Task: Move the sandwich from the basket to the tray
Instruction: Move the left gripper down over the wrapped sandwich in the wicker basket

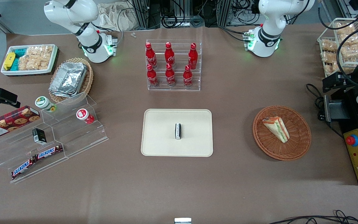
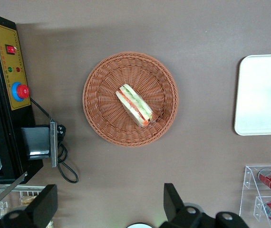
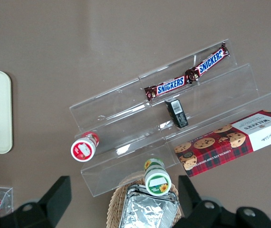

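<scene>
The sandwich (image 1: 277,127), a pale bread wedge with orange, red and green layers, lies in the round reddish-brown wicker basket (image 1: 291,149). Both also show in the left wrist view, the sandwich (image 2: 134,105) in the middle of the basket (image 2: 102,95). The beige tray (image 1: 166,137) lies beside the basket, toward the parked arm's end; part of the tray (image 2: 261,95) shows in the left wrist view. My left gripper (image 1: 329,83) hangs open and empty, high up toward the working arm's end of the table, near the basket; its fingers (image 2: 173,199) stand wide apart.
A small black-and-white item (image 1: 177,131) stands on the tray. A clear rack of red cola bottles (image 1: 173,65) stands farther from the front camera than the tray. A black control box with a red button (image 1: 357,155) and cables lies beside the basket. A wire rack of snack packets (image 1: 343,43) stands nearby.
</scene>
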